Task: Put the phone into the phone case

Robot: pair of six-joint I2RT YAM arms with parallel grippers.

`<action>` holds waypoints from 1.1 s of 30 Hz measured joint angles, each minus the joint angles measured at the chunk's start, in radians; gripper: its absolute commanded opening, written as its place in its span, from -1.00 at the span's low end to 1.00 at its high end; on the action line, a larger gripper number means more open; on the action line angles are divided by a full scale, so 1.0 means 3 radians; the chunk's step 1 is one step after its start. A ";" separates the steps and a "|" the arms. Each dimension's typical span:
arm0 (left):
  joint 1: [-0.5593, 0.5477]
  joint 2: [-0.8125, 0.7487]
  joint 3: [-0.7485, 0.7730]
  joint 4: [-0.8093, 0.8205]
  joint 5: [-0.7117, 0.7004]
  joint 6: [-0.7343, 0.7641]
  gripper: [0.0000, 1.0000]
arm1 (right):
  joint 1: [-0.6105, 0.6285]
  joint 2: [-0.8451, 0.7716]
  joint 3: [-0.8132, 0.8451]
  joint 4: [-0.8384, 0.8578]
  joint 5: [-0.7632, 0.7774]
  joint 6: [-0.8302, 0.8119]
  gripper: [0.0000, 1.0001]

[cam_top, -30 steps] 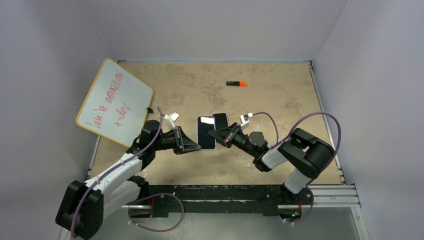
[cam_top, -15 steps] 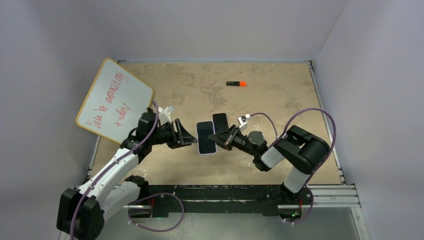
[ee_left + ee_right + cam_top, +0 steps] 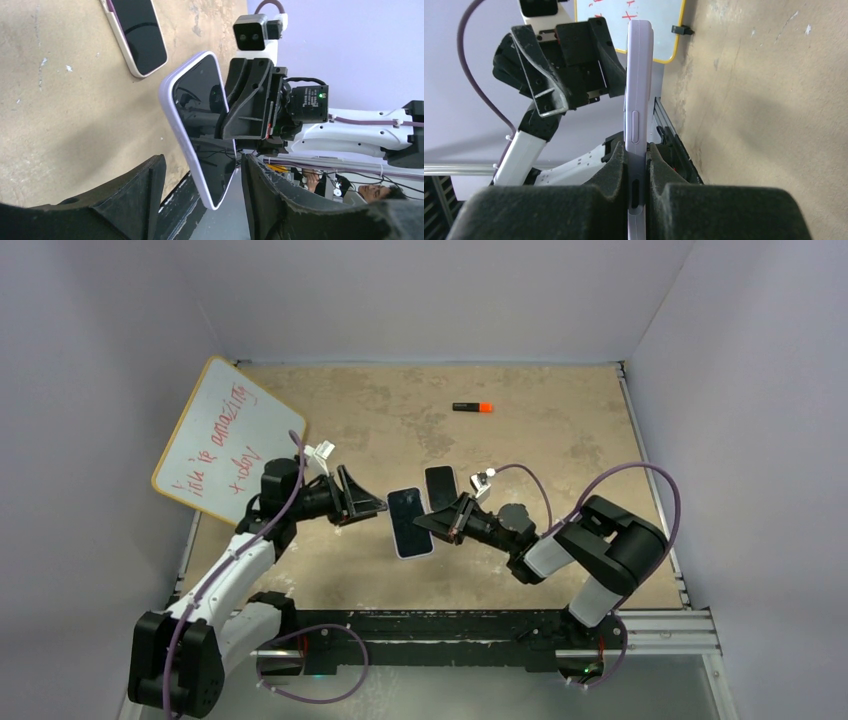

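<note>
The phone (image 3: 408, 522) has a dark screen and a lavender rim. It is lifted and tilted above the table, and my right gripper (image 3: 440, 520) is shut on its right end. In the right wrist view the phone (image 3: 638, 75) stands edge-on, pinched between both pads (image 3: 616, 165). My left gripper (image 3: 372, 506) is open just left of it. In the left wrist view the phone (image 3: 197, 120) reaches between the spread fingers (image 3: 150, 185) without touching them. A second dark slab with a pale rim (image 3: 441, 487), seemingly the phone case (image 3: 137, 35), lies flat just behind.
A whiteboard (image 3: 228, 443) with red writing leans at the back left. A black marker with an orange cap (image 3: 472, 407) lies towards the back. Walls close the table on three sides, and a metal rail (image 3: 660, 625) runs along the near edge.
My left gripper has let go of the phone, opened and drawn back to the left. My right gripper keeps its hold and has carried the phone slightly towards the near edge, tilting it.
</note>
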State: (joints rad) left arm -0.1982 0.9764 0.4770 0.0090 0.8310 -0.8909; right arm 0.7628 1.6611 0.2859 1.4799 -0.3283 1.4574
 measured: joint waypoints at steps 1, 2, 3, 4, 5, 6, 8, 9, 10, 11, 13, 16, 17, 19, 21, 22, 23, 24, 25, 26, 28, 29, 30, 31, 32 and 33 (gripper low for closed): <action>0.0000 0.0004 -0.0004 0.0025 0.0023 -0.0019 0.15 | 0.0018 0.0001 0.0000 -0.0003 -0.0011 0.0000 -1.00; 0.0000 0.0006 -0.0004 0.0055 0.0039 -0.0022 0.14 | 0.0039 0.0003 0.0000 -0.0006 -0.0017 0.0000 -1.00; 0.0000 0.0011 -0.0004 0.0078 0.0046 -0.0022 0.13 | 0.0060 0.0005 0.0001 -0.0006 -0.0018 0.0000 -1.00; 0.0000 0.0024 -0.0004 0.0108 0.0051 -0.0019 0.12 | 0.0085 0.0008 0.0006 -0.0006 -0.0019 0.0000 -1.00; 0.0000 0.0043 -0.0004 0.0122 0.0051 -0.0018 0.10 | 0.0114 0.0010 0.0014 -0.0006 -0.0022 0.0000 -1.00; 0.0000 0.0075 -0.0004 0.0135 0.0051 -0.0015 0.09 | 0.0141 0.0014 0.0025 -0.0006 -0.0023 0.0000 -1.00; 0.0000 0.0142 -0.0004 0.0141 0.0038 -0.0005 0.08 | 0.0182 0.0031 0.0048 -0.0008 -0.0024 0.0000 -1.00; 0.0000 0.0186 -0.0004 0.0130 0.0015 0.0024 0.09 | 0.0200 0.0042 0.0058 -0.0005 -0.0025 0.0000 -1.00; 0.0000 0.0216 -0.0004 0.0113 -0.0001 0.0055 0.09 | 0.0211 0.0051 0.0067 -0.0006 -0.0025 0.0001 -1.00; 0.0000 0.0247 -0.0004 0.0090 -0.0019 0.0075 0.10 | 0.0219 0.0057 0.0072 -0.0008 -0.0025 0.0001 -1.00; 0.0000 0.0289 -0.0004 0.0039 -0.0060 0.0131 0.05 | 0.0225 0.0057 0.0075 -0.0008 -0.0025 0.0000 -1.00; 0.0000 0.0298 -0.0004 0.0013 -0.0092 0.0156 -0.23 | 0.0225 0.0057 0.0075 -0.0009 -0.0027 0.0000 -1.00; 0.0000 0.0298 -0.0004 0.0015 -0.0093 0.0160 -0.36 | 0.0225 0.0058 0.0075 -0.0008 -0.0027 0.0000 -1.00; 0.0000 0.0298 -0.0003 0.0013 -0.0100 0.0155 -0.67 | 0.0225 0.0071 0.0079 -0.0006 -0.0028 0.0000 -1.00; 0.0000 0.0304 0.0000 0.0010 -0.0116 0.0167 -0.94 | 0.0225 0.0104 0.0085 0.0000 -0.0032 0.0003 -1.00; 0.0004 0.0320 0.0008 0.0003 -0.0125 0.0175 -1.00 | 0.0225 0.0128 0.0093 0.0000 -0.0036 0.0000 -1.00; 0.0005 0.0342 0.0019 -0.0006 -0.0134 0.0182 -1.00 | 0.0224 0.0158 0.0100 0.0004 -0.0037 0.0000 -1.00; 0.0006 0.0370 0.0034 -0.0029 -0.0148 0.0191 -1.00 | 0.0225 0.0179 0.0109 0.0004 -0.0037 0.0000 -1.00; 0.0006 0.0392 0.0055 -0.0074 -0.0165 0.0212 -1.00 | 0.0225 0.0196 0.0116 0.0000 -0.0038 0.0001 -1.00; 0.0005 0.0402 0.0081 -0.0144 -0.0191 0.0240 -1.00 | 0.0225 0.0206 0.0121 -0.0004 -0.0045 0.0001 -1.00; 0.0004 0.0398 0.0154 -0.0318 -0.0251 0.0328 -1.00 | 0.0225 0.0221 0.0136 -0.0005 -0.0065 0.0001 -1.00; 0.0003 0.0390 0.0192 -0.0390 -0.0276 0.0369 -1.00 | 0.0225 0.0223 0.0141 -0.0005 -0.0069 0.0000 -1.00; -0.0003 0.0375 0.0239 -0.0478 -0.0309 0.0422 -1.00 | 0.0225 0.0223 0.0148 -0.0001 -0.0070 -0.0001 -1.00; -0.0005 0.0355 0.0285 -0.0561 -0.0342 0.0469 -1.00 | 0.0228 0.0223 0.0156 0.0003 -0.0070 -0.0003 -1.00; -0.0009 0.0334 0.0327 -0.0637 -0.0370 0.0518 -1.00 | 0.0228 0.0223 0.0165 0.0014 -0.0069 -0.0009 -1.00; -0.0014 0.0320 0.0364 -0.0707 -0.0395 0.0558 -0.89 | 0.0229 0.0223 0.0174 0.0024 -0.0069 -0.0013 -1.00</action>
State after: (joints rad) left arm -0.2024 1.0725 0.5861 -0.2031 0.7124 -0.7235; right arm 0.8314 1.7279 0.3382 1.4872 -0.3489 1.4536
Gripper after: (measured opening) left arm 0.068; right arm 0.076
